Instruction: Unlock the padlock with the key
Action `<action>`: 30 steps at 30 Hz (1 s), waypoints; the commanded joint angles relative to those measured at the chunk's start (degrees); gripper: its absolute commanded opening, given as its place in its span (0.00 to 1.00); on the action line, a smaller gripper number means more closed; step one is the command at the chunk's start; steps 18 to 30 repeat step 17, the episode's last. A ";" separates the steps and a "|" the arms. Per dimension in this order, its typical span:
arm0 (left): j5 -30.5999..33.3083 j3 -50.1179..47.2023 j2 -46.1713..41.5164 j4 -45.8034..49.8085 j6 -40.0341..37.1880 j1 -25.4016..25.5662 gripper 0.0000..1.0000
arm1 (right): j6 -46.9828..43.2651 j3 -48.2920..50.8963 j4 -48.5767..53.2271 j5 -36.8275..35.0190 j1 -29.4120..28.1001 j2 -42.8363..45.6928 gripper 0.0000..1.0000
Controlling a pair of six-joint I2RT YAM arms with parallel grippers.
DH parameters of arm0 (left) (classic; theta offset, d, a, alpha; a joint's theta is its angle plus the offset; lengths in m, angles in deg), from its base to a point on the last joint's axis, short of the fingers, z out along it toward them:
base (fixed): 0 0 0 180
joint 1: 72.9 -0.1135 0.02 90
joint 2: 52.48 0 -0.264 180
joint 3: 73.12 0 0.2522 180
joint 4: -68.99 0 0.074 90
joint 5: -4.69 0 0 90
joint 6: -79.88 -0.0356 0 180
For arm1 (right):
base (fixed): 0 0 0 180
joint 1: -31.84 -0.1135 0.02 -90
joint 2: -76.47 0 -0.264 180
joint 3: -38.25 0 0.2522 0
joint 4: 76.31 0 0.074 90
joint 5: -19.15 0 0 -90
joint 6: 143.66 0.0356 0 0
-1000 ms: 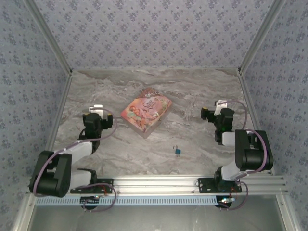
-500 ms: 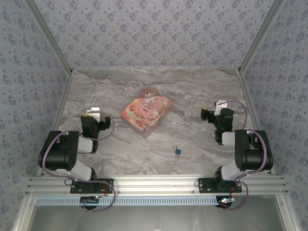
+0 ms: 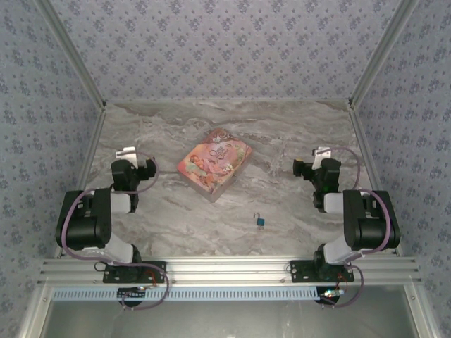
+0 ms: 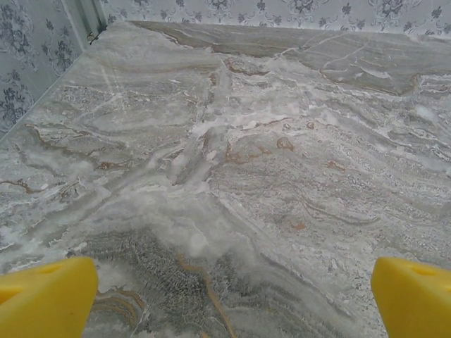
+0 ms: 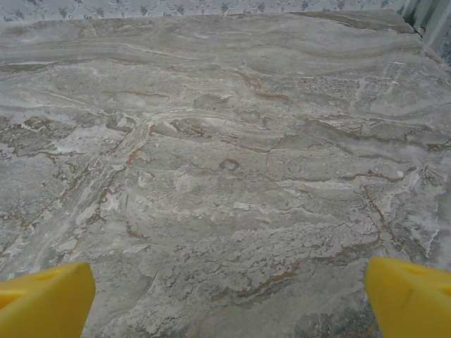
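Left gripper [image 3: 129, 153] spread fully, holding nothing. In its wrist view the yellow fingers [image 4: 44, 298] sit at the two lower corners of the frame, with bare table [image 4: 232, 162] between them. The tips are clear of the table.

Right gripper [image 3: 320, 153] is the same: spread wide and empty. Its yellow fingers [image 5: 411, 298] are at the frame corners over bare marble, with nothing between them.

Surface: grey-white marble-pattern tabletop with brown veining. Three walls [image 3: 225, 49] in blue-grey floral wallpaper enclose it, with metal posts at the back corners. An aluminium rail [image 3: 225, 267] runs along the near edge and carries both arm bases.

Landmark: pink tin [image 3: 213, 163], mid-table, lying flat and rotated diagonally.
- Left gripper: left of the tin, well apart.
- Right gripper: right of the tin, well apart.
- Padlock [image 3: 261, 222]: near-right of the tin, between tin and rail, apart from both grippers and closer to the right one.

Padlock orientation: the long axis runs roughly near-far and leans slightly left at the far end. The shackle end points away from the rail, toward the tin, and the blue body end is nearer the rail. It's too small to tell whether the shackle is latched.
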 commanded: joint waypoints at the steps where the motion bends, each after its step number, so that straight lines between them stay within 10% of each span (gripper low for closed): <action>1: 0.11 0.46 -0.12 0.47 0.40 0.77 0.99 | -0.92 -0.35 0.08 -1.62 -0.22 -0.41 1.00; 30: 1.40 1.01 -0.11 1.47 -0.64 1.95 0.99 | -0.78 -0.54 0.30 -1.30 0.01 -0.42 1.00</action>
